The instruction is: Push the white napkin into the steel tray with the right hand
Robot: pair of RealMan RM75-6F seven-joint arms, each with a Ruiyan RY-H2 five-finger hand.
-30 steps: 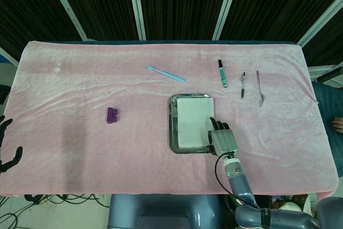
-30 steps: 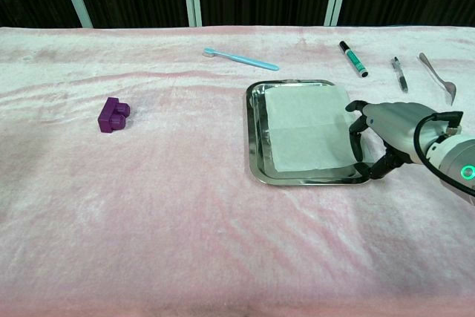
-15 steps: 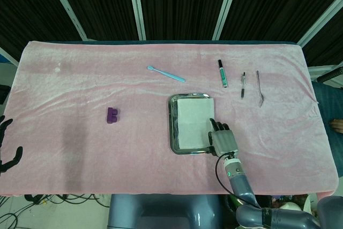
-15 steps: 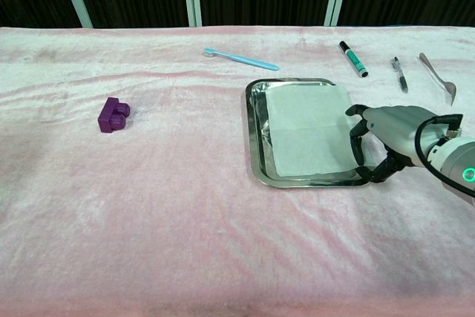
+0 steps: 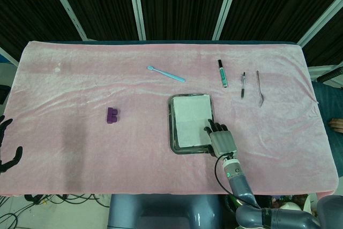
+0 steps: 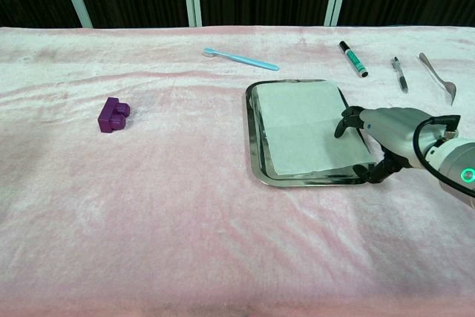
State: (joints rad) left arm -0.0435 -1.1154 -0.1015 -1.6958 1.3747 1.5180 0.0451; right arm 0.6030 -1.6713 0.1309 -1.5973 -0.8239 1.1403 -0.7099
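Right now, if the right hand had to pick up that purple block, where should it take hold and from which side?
Probably from above, pinching across the purple block where its two raised studs meet the body. It sits low on the pink cloth with open space all round. The right hand is far off at the steel tray.

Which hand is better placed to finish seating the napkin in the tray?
Right hand: its fingers rest at the white napkin on the steel tray's right edge. Left hand hovers over the table's left edge.

White napkin [image 6: 306, 125], shiny steel tray [image 6: 254, 139], pink cloth [image 6: 148, 206], purple block [image 6: 113, 115].
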